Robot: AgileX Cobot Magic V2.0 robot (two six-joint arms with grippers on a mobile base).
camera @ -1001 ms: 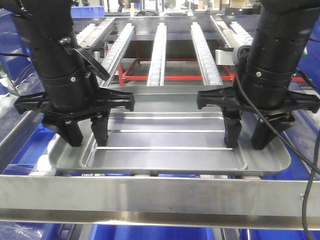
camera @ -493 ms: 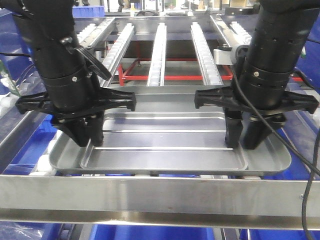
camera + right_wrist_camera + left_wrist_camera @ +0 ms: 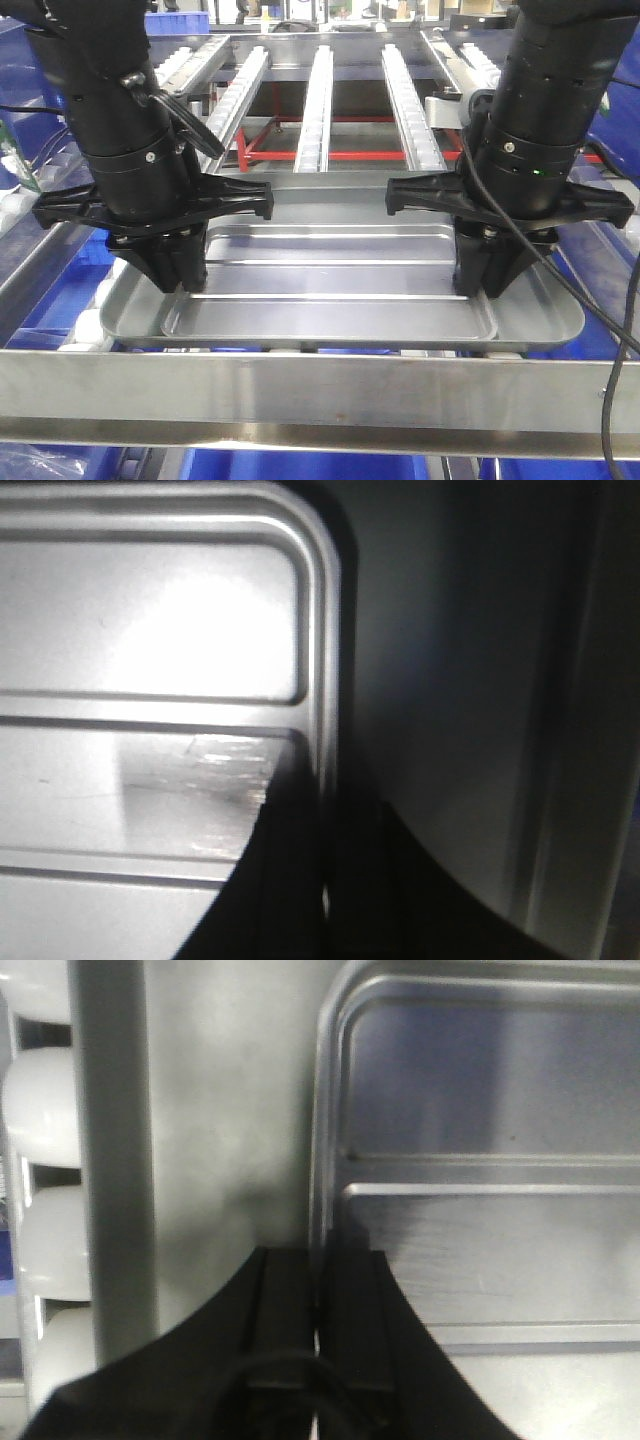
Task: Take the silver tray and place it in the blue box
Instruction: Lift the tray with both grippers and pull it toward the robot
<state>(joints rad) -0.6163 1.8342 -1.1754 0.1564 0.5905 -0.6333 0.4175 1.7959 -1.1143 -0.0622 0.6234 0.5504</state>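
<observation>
On roller rack (image 3: 318, 100), silver tray (image 3: 330, 315) lies flat. Pinched narrow on its left rim: left gripper (image 3: 175, 283); right gripper (image 3: 487, 288) seemingly likewise at right rim, wrist view dark.

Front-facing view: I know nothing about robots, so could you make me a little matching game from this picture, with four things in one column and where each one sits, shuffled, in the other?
Things
1. shallow rectangular silver tray
2. red metal frame
3. long shiny steel rail
4. metal roller tracks

Places
A. across the foreground, nearest the camera
B. running away from the camera, beyond the tray
C. clamped at its two ends by the black left gripper and right gripper
D. low down, seen through the gaps between the tracks

Pairs: 1-C, 2-D, 3-A, 4-B
</observation>
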